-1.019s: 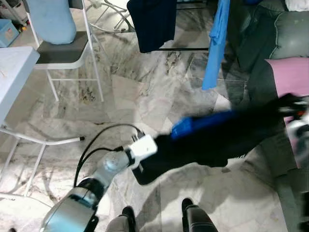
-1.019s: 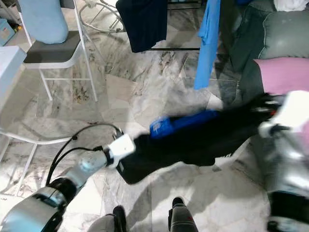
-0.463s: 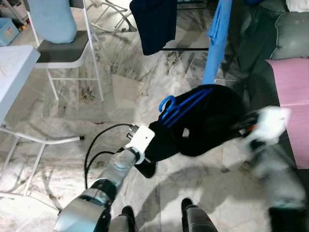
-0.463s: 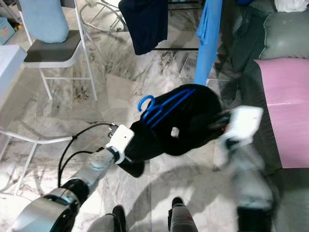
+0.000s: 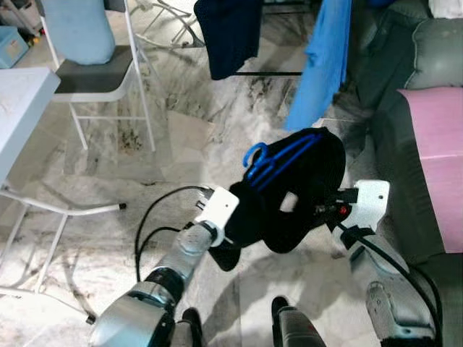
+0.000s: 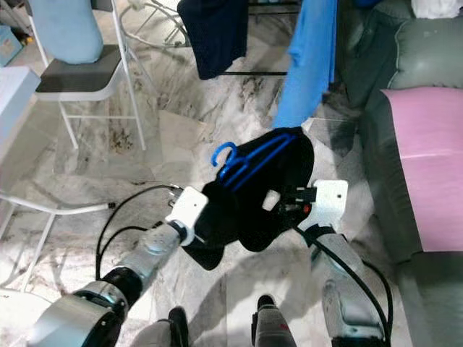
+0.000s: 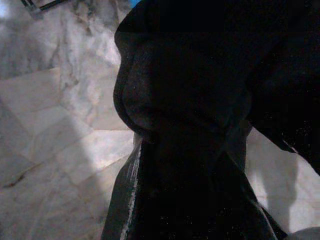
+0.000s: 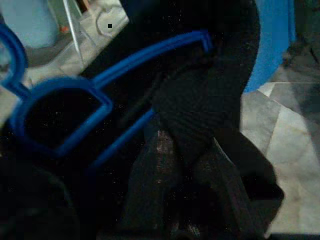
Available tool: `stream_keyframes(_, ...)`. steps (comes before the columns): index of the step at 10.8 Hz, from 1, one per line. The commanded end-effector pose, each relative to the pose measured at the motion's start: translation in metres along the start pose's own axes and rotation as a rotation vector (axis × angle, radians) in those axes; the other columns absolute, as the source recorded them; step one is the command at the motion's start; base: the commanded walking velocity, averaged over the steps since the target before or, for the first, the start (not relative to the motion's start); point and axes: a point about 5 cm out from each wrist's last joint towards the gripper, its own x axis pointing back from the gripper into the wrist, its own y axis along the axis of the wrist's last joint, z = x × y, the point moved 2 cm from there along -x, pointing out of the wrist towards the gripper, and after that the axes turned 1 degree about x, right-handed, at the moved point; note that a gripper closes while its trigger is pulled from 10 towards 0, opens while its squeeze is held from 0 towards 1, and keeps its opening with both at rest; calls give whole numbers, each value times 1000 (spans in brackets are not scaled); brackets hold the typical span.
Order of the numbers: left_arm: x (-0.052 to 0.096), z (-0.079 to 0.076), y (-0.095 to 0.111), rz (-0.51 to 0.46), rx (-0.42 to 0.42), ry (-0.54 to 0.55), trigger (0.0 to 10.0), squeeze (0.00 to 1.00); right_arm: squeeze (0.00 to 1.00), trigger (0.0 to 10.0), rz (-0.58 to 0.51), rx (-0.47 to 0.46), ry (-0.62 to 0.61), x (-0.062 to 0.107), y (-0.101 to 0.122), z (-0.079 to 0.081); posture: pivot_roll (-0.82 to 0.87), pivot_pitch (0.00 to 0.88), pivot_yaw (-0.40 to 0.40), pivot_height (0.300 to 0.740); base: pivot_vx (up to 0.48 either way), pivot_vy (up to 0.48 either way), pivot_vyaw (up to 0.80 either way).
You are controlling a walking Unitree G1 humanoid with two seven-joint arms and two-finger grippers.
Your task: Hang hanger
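— Hanger first: where is it?

— Blue, lying across a bunched black garment that is held up above the marble floor between both arms, hook toward the folding chair.

— And the grippers?

— The right gripper pinches a fold of the black cloth just beside the hanger's bar. The left gripper is buried in cloth; whether it clamps, I cannot tell.

— Which step, then?

— Carrying, I'd judge; nothing is hung yet. A dark shirt and a blue cloth hang ahead. Next calls for lifting the hook free and bringing it up toward where those hang.
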Motion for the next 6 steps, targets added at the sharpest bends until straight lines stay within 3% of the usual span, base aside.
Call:
stream_keyframes(1,1,5,-4,21,12,39,0,0,0,0,-14,-30,31,4,4,5,-357,260,80,740,0,0,0)
stream_keyframes(3,1,5,-5,34,18,65,0,0,0,0,-64,-69,213,8,16,38,-359,256,77,740,0,0,0)
stream_keyframes(6,1,-4,-9,55,-14,14,0,0,0,0,-110,-42,237,6,30,45,-361,250,79,740,0,0,0)
